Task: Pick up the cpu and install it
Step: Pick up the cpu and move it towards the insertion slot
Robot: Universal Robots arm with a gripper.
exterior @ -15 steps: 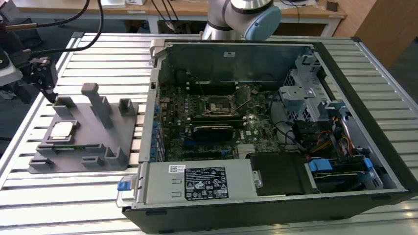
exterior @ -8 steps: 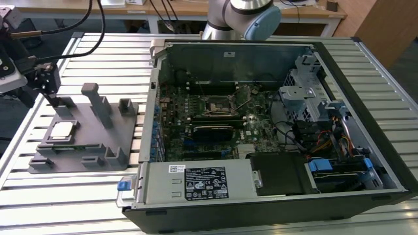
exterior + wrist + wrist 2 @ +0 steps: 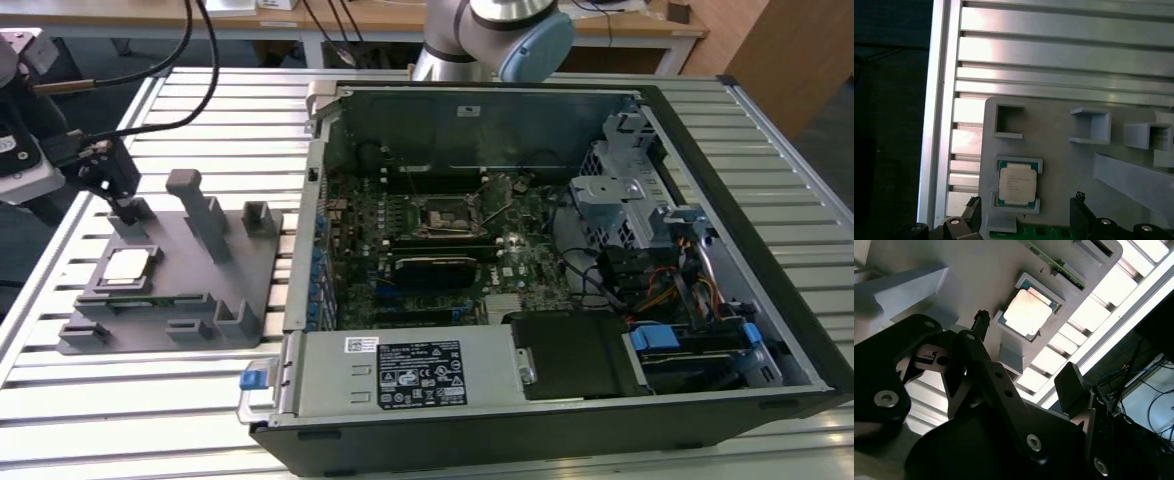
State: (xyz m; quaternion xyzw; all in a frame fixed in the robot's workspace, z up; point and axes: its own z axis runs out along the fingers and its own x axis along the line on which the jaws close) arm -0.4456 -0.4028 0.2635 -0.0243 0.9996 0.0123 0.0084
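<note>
Gripper [image 3: 127, 208]: black, two-fingered, on the Universal Robots arm. It hangs over the grey plastic holder block [image 3: 160, 315] at the exterior view's left. Fingers [image 3: 1079, 207] are part open and released, with nothing between them.

Cpu [image 3: 127, 265]: small flat square chip with a silvery-white metal top and a thin darker rim. It lies flat in a shallow square pocket of the holder block. In the exterior view the gripper is at about 12 o'clock from the cpu, near it but apart. In both wrist views the cpu [image 3: 1016, 184] [image 3: 1028, 314] shows between the lines of the two fingertips, and neither finger touches it.

A green circuit-board strip [image 3: 1046, 233] is slotted into the holder just beside the cpu's pocket.

Holder block: rests on the slatted aluminium table [image 3: 200, 110] and carries several upright posts and open square pockets.

Open black computer case [image 3: 747, 150]: lies on its side at about 3 o'clock from the holder in the exterior view. Inside it is a green motherboard [image 3: 527, 215]. The black square socket with a metal frame [image 3: 441, 213] is well apart from the cpu and the gripper.
</note>
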